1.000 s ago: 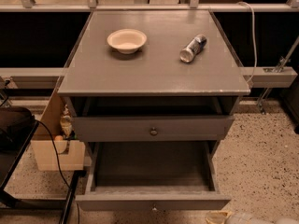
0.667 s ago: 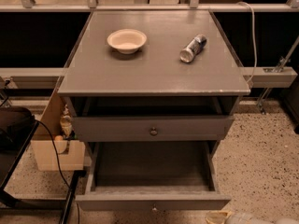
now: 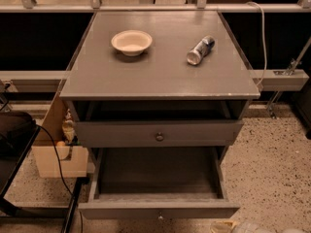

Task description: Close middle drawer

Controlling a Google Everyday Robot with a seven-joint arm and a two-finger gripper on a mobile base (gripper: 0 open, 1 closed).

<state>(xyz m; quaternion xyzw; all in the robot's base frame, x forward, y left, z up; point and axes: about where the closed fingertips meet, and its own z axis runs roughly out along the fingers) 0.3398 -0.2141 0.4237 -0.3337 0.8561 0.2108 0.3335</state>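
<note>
The middle drawer (image 3: 121, 210) stands pulled far out of the grey cabinet, its bare inside open to view and its front panel low in the camera view, with the small knob (image 3: 159, 217) just at the bottom edge. Above it the uppermost drawer (image 3: 116, 133) sits nearly in (a dark gap shows between it and the worktop (image 3: 160, 79)). On the worktop a pale bowl (image 3: 131, 41) rests upright toward the left, and a metal can (image 3: 200, 50) lies on its side to the right, well apart from the bowl. The end effector (image 3: 245, 226) shows only as a pale sliver at the bottom edge, just right of the middle drawer's front corner; how far open it is, or whether it holds anything, I cannot tell. A cardboard box (image 3: 53, 157) stands on the speckled floor (image 3: 272, 169) left of the cabinet.
</note>
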